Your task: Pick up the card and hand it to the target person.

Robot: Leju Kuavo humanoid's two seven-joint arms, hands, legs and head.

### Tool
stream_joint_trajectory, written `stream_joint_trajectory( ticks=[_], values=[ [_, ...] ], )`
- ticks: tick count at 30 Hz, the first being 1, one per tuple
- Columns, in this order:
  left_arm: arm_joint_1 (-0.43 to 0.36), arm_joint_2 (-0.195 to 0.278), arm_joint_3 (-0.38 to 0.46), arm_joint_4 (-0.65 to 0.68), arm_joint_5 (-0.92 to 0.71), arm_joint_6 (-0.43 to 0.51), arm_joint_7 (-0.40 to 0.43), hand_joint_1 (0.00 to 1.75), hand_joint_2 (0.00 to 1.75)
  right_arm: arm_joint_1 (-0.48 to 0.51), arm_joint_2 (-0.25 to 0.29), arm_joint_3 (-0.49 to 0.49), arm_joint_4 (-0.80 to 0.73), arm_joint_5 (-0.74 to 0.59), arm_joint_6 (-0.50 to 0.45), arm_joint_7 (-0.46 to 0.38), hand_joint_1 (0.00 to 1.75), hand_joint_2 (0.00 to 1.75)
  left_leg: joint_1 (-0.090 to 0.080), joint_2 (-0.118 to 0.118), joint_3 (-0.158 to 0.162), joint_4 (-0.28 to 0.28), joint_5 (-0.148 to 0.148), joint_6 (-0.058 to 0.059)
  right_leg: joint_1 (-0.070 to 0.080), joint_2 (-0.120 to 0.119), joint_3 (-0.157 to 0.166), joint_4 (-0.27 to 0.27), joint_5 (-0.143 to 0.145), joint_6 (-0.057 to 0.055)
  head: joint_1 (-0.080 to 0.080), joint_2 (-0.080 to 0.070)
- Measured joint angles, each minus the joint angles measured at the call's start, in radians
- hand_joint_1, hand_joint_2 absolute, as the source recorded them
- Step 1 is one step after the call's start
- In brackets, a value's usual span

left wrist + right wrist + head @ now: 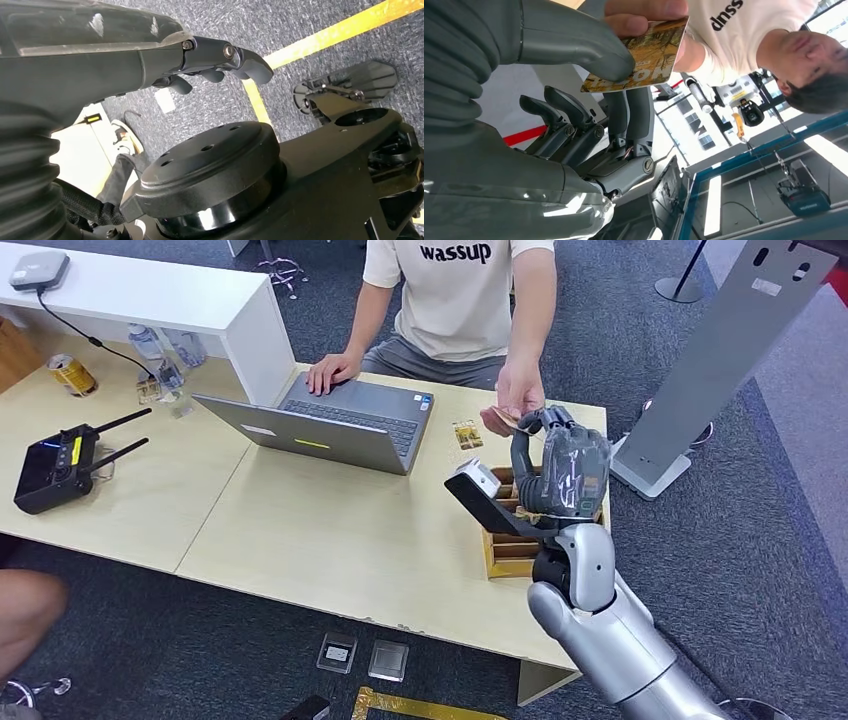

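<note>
Above the bench (pixel 330 540), your right hand (pixel 560 465) pinches the card (pixel 639 57); the person's hand (pixel 515 400) grips it too. Let go late and it may bend or tear.

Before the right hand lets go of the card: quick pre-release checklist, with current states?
1. Card held by the right hand: ok, thumb pressed on its face, fingers behind it.
2. Person's hand on the card: ok, the right wrist view shows their fingers gripping its far edge.
3. Person's grip firm enough to take it alone: cannot tell.
4. Release path: ok, the hand is raised above the wooden box, away from the laptop.
5. Person's other hand: ok, resting on the laptop, away from the handover.
6. Left hand: ok, holding nothing, hanging above the floor.
</note>
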Motion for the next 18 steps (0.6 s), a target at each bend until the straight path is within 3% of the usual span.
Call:
stream_joint_trajectory(
  ticks=[5,9,13,16,18],
  values=[
    [0.002,0.002,-0.001,0.0,0.002,-0.001,-0.02,0.0,1.75,0.046,0.012,-0.104,-0.047,0.014,0.0,-0.067,1.75,1.75,0.0,0.0,-0.001,0.0,0.0,0.0,0.0,0.0,-0.001,0.0,0.0,0.0,0.0,0.0],
    [0.009,0.006,0.006,0.0,0.013,0.002,-0.038,0.0,1.75,0.074,0.035,-0.203,-0.07,-0.059,0.0,-0.166,0.0,1.75,0.0,0.0,-0.001,0.0,0.0,0.0,0.0,0.0,-0.001,0.0,0.0,0.0,0.0,0.0],
    [0.017,0.008,0.022,0.001,0.036,0.018,-0.035,0.0,0.0,0.082,0.063,-0.294,-0.088,-0.249,0.0,-0.308,0.0,1.75,0.0,0.002,-0.001,0.0,0.0,0.0,0.0,0.001,-0.002,0.001,0.0,0.0,0.0,0.0],
    [0.017,0.01,0.028,-0.001,0.047,0.027,-0.035,0.0,0.0,0.09,0.04,-0.26,-0.138,-0.491,0.014,-0.387,0.0,1.75,0.0,0.002,-0.002,0.001,0.0,0.0,0.0,0.001,-0.002,0.001,0.0,0.0,0.0,0.0],
    [0.017,0.011,0.029,-0.001,0.049,0.028,-0.034,0.0,0.0,0.094,0.022,-0.23,-0.162,-0.544,0.018,-0.385,0.0,1.75,0.0,0.001,-0.002,0.001,0.0,0.0,0.0,0.0,-0.002,0.002,0.0,0.0,0.0,0.0]
  ],
)
